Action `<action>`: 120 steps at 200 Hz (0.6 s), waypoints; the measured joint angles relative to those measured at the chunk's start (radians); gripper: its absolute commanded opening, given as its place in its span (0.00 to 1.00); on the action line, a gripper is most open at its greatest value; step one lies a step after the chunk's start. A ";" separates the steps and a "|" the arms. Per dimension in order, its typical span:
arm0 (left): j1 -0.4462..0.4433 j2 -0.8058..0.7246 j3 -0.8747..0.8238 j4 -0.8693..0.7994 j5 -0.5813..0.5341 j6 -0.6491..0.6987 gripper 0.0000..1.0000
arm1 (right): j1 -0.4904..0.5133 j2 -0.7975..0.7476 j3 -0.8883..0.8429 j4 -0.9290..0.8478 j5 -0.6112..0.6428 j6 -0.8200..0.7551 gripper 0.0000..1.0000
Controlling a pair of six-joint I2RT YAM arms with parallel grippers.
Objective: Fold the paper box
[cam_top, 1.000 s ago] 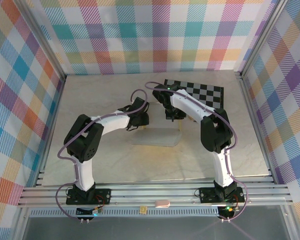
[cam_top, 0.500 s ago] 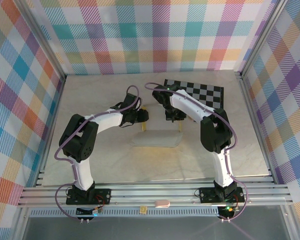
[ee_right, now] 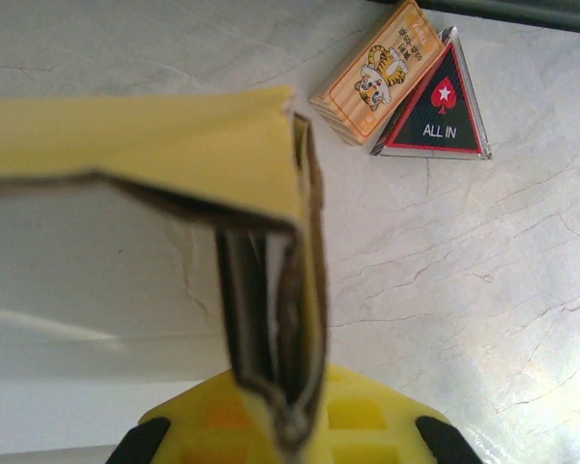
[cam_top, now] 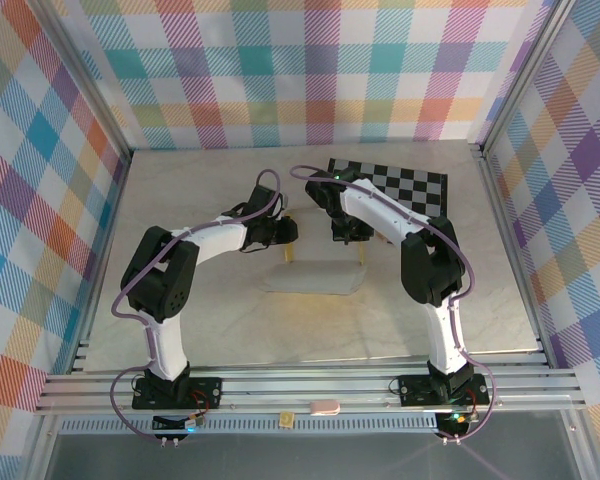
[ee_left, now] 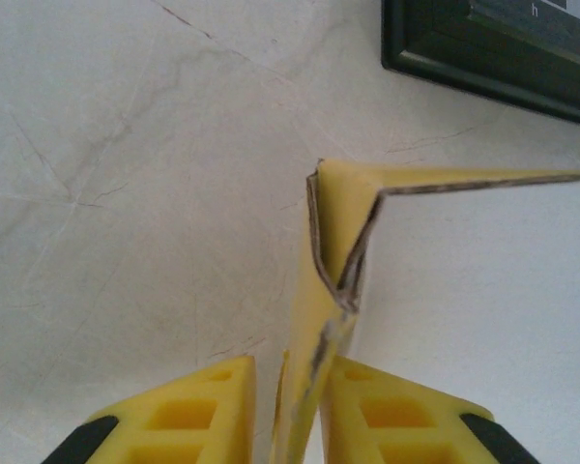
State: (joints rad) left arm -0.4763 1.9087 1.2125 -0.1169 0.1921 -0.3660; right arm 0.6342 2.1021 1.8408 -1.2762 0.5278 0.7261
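Plaid walls (cam_top: 300,70) are enclosing the pale marbled desk (cam_top: 180,200), with the checkered board (cam_top: 400,185) lying far right. Compared with 1 second ago, the left tool (ee_left: 292,387) is now sitting in about the same place, narrowing around the left wall of the paper box (cam_top: 315,275) at mid-desk; whether it is pinching yet I cannot tell. The right tool (ee_right: 282,411) is pinching the right corner. Both end walls are standing up, so the folding is looking well under way.
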 measured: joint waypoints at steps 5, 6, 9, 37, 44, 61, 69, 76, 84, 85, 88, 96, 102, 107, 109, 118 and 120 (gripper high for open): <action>-0.001 0.000 0.000 -0.004 -0.002 0.008 0.11 | 0.000 0.000 0.000 0.002 -0.002 0.000 0.00; -0.001 0.000 0.000 -0.004 -0.003 0.008 0.11 | 0.000 0.000 0.000 0.002 -0.002 0.000 0.00; -0.002 0.000 0.000 -0.007 -0.007 0.007 0.11 | 0.000 0.000 0.000 0.002 -0.002 0.000 0.00; -0.022 0.001 0.010 -0.031 -0.060 0.027 0.08 | 0.000 0.000 0.002 0.001 -0.002 0.000 0.00; -0.028 0.002 0.016 -0.041 -0.079 0.029 0.07 | 0.000 0.000 0.002 0.000 -0.002 0.000 0.00; -0.041 0.005 0.026 -0.058 -0.124 0.034 0.04 | 0.000 0.000 0.007 -0.001 -0.002 0.003 0.00; -0.047 0.006 0.029 -0.064 -0.144 0.033 0.03 | 0.000 0.000 0.009 -0.001 -0.001 0.004 0.00; -0.054 0.006 0.031 -0.068 -0.163 0.030 0.02 | 0.000 0.000 0.011 -0.001 0.000 0.005 0.00; -0.060 0.007 0.034 -0.075 -0.182 0.026 0.00 | 0.000 0.000 0.012 -0.001 0.002 0.008 0.00; -0.061 0.007 0.035 -0.077 -0.186 0.026 0.00 | 0.000 0.000 0.012 -0.001 0.002 0.009 0.00; -0.064 0.007 0.036 -0.080 -0.192 0.026 0.00 | 0.000 0.000 0.013 -0.001 0.002 0.010 0.00; -0.070 0.010 0.043 -0.090 -0.212 0.020 0.00 | 0.000 0.000 0.013 -0.001 0.003 0.015 0.00; -0.075 0.011 0.047 -0.096 -0.228 0.018 0.00 | 0.001 0.000 0.013 -0.001 0.005 0.018 0.00; -0.080 0.013 0.051 -0.102 -0.242 0.015 0.00 | 0.002 0.000 0.013 -0.001 0.006 0.019 0.00; -0.082 0.014 0.053 -0.105 -0.249 0.014 0.00 | 0.002 0.000 0.013 -0.001 0.007 0.019 0.00; -0.090 0.016 0.061 -0.119 -0.277 0.006 0.00 | 0.002 0.002 0.015 -0.002 0.010 0.021 0.00; -0.092 0.016 0.061 -0.121 -0.283 0.003 0.00 | 0.003 0.003 0.016 -0.002 0.010 0.022 0.00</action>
State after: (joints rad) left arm -0.5686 1.9251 1.2739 -0.2379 -0.0910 -0.3630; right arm 0.6373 2.1048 1.8565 -1.2781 0.5381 0.7479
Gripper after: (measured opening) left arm 0.069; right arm 0.050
